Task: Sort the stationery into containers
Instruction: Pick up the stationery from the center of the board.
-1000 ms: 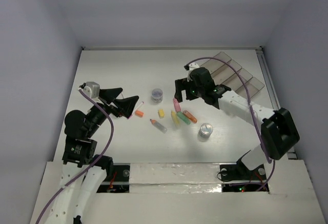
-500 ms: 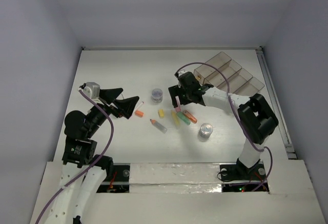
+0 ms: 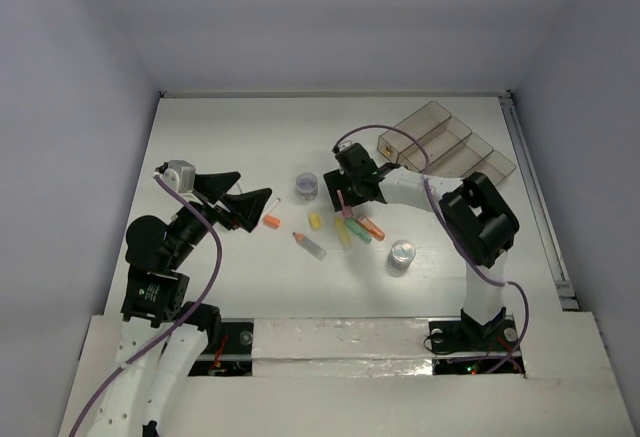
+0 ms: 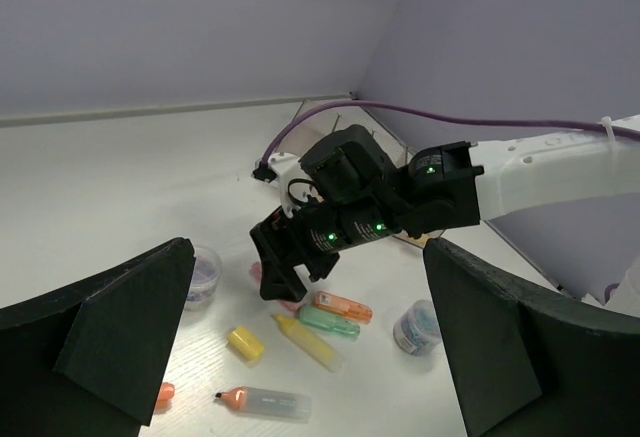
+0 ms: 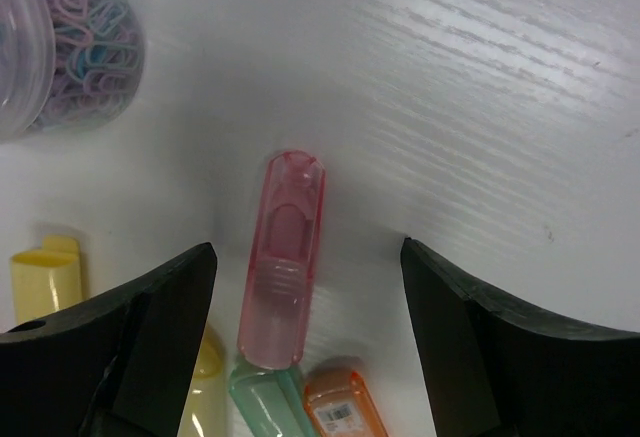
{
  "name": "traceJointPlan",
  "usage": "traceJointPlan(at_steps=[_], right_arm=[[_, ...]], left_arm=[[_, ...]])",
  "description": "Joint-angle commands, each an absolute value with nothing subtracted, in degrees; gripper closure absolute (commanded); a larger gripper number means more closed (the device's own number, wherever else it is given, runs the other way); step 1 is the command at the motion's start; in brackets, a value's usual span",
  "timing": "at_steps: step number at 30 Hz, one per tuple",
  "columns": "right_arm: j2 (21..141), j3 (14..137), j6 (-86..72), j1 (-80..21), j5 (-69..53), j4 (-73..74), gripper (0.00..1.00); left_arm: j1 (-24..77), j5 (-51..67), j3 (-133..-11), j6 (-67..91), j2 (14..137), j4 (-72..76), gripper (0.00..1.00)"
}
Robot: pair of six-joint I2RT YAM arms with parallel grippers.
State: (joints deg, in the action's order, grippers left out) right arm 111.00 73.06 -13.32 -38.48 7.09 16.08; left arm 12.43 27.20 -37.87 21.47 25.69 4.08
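Observation:
My right gripper [image 3: 346, 200] is open and low over the table, its fingers on either side of a pink marker [image 5: 283, 262] lying flat; in the right wrist view [image 5: 305, 257] neither pad touches it. Green [image 5: 268, 399], orange [image 5: 343, 407] and yellow [image 5: 200, 397] markers lie against its near end. A yellow bit [image 3: 315, 221], an orange bit [image 3: 271, 222], a grey marker with an orange tip [image 3: 310, 245], a purple tin [image 3: 307, 186] and a silver tin [image 3: 402, 254] lie around. The bins [image 3: 440, 142] stand at the back right. My left gripper [image 3: 252, 189] is open, empty and raised at the left.
The right arm's purple cable [image 3: 400, 117] loops over the bins. The table's right edge rail [image 3: 530, 187] runs just past the bins. In the left wrist view the right gripper [image 4: 300, 257] hangs over the cluster of markers.
My right gripper has swung left, away from the bins, and come down over the pink marker. The left arm and the loose items have not moved.

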Motion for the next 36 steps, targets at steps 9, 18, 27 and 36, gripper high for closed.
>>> traceJointPlan(at_steps=[9, 18, 27, 36], right_arm=[[113.5, 76.6, -12.9, -40.4, 12.9, 17.4, 0.41], [113.4, 76.7, -13.1, -40.4, 12.9, 16.7, 0.74], [109.7, 78.4, -13.2, -40.4, 15.3, 13.8, 0.89], [104.9, 84.1, -10.1, -36.0, 18.8, 12.8, 0.89]], left_arm=[[12.7, 27.9, -37.1, 21.4, 25.9, 7.7, 0.01], [12.7, 28.5, -37.1, 21.0, 26.5, 7.7, 0.01], [12.7, 28.7, -37.1, 20.7, 26.5, 7.8, 0.01], [12.7, 31.1, -36.9, 19.9, 26.1, 8.3, 0.01]])
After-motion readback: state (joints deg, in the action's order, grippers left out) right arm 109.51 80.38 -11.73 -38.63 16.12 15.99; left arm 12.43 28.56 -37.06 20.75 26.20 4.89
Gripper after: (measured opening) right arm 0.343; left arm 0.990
